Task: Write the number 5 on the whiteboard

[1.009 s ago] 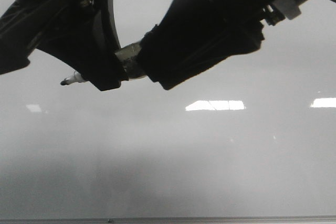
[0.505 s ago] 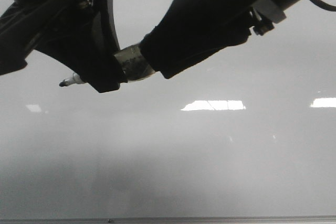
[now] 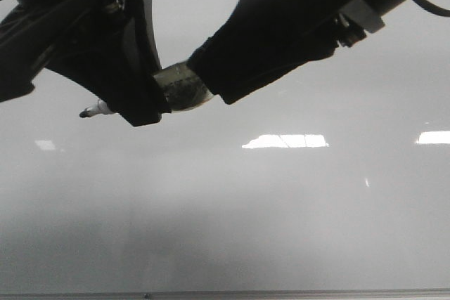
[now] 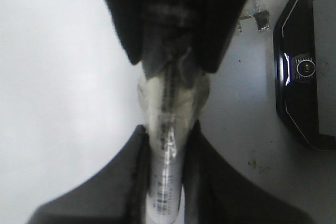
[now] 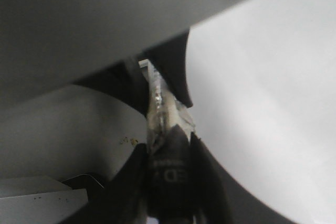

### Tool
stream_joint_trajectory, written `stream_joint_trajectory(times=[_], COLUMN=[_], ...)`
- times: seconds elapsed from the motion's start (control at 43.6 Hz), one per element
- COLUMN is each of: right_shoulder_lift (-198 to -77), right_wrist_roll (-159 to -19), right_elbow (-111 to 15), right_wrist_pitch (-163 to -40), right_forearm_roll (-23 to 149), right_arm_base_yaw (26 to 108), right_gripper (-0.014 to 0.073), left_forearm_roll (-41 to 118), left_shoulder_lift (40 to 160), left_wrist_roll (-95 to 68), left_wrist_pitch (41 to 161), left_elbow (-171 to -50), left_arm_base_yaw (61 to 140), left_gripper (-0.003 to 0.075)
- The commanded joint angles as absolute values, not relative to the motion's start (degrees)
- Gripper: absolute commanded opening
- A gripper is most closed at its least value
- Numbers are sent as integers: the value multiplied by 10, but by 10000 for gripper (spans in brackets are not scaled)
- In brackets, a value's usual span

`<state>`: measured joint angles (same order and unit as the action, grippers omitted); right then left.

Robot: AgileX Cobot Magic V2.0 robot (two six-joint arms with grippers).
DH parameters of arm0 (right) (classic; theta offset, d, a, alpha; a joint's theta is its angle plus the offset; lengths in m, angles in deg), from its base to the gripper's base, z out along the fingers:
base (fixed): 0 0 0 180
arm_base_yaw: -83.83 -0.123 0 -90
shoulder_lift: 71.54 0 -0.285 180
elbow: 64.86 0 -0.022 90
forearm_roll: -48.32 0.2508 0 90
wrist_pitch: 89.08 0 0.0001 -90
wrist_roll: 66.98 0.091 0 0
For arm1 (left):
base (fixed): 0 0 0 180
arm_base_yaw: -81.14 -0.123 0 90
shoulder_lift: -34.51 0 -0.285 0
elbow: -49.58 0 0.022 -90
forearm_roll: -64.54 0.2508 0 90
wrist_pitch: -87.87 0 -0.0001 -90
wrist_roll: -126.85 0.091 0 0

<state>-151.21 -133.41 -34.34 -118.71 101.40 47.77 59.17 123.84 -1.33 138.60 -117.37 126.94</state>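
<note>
The whiteboard (image 3: 281,230) fills the foreground, no number 5 visible on its bare surface. Above it, the left gripper (image 3: 133,107) and right gripper (image 3: 211,86) both clamp one marker (image 3: 181,88), jaws closed on its barrel, its tip (image 3: 86,112) pointing left.

whiteboard (image 3: 281,209) open below, hands (image 3: 158,93) crowding top
</note>
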Motion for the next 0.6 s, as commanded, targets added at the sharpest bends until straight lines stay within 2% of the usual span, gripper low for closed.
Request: stream_joint_trajectory(times=[0.0,0.092,0.115,0.229,0.275,0.573], right_shoulder_lift=[-1500,-1499,-1499,-1486,-1473,-1320], right_wrist_roll=[-1329,-1329,-1329,-1307,-1297,-1230], right_elbow=[-360,-358,-357,-334,-323,-267], right_wrist_pitch=[-1210,-1240,-1245,-1256,-1247,-1060], right_forearm_roll=[1018,1017,1015,1002,993,988], right_arm_base_yaw=[502,531,539,579,597,682], right_gripper=[-67,-67,-67,-62,-62,-62], left_forearm_roll=[584,584,584,584,584,584], left_shoulder_lift=[1216,1213,1212,1205,1205,1205], left_wrist_roll=[-35,-47,-48,-48,-48,-48], left_wrist_pitch=[1339,1327,1323,1311,1311,1312], left_elbow=[-1193,-1193,-1193,-1193,-1193,-1193], left_arm_base_yaw=[1273,1273,1273,1273,1273,1272], left_gripper=[136,335,419,602,635,636])
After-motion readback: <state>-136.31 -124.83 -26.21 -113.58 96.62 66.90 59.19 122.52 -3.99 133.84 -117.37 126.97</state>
